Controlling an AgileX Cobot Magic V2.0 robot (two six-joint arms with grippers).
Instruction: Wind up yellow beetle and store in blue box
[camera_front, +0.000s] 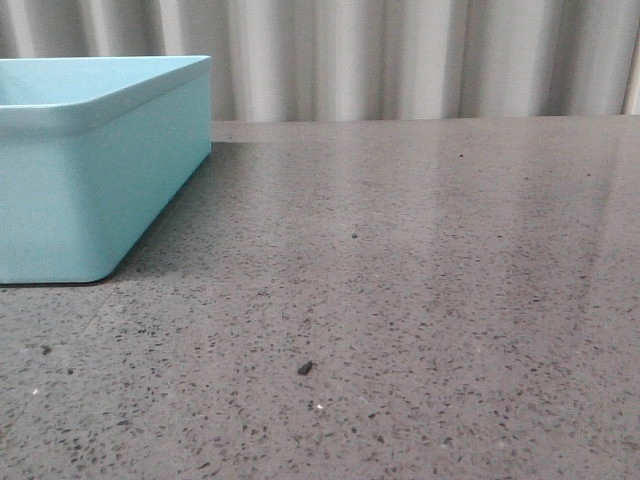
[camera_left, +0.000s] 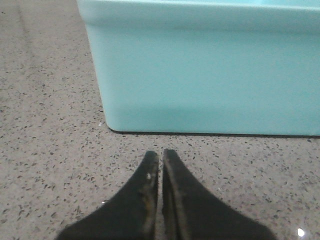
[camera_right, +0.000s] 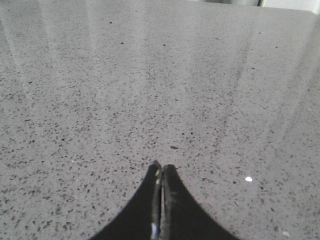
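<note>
The blue box (camera_front: 95, 170) is sitting at the far left of the counter (camera_front: 420, 300), its near corner rounded and its sides smooth, plain and pale turquoise. A thick rolled rim is running along its top edge, and a thin dark shadow is lying under its base. In the front view only part of it is showing, cut off by the left edge. The counter is a grey speckled stone surface, catching soft streaks of light, with a small dark fleck (camera_front: 305, 368) lying on it near the front.

The left claw (camera_left: 160, 162) is hovering low over the counter just in front of the box's side wall (camera_left: 210, 75), its black fingers pressed nearly together and gripping nothing. The right claw (camera_right: 161, 172) is pointing over bare counter, its fingers likewise closed together on nothing.
</note>
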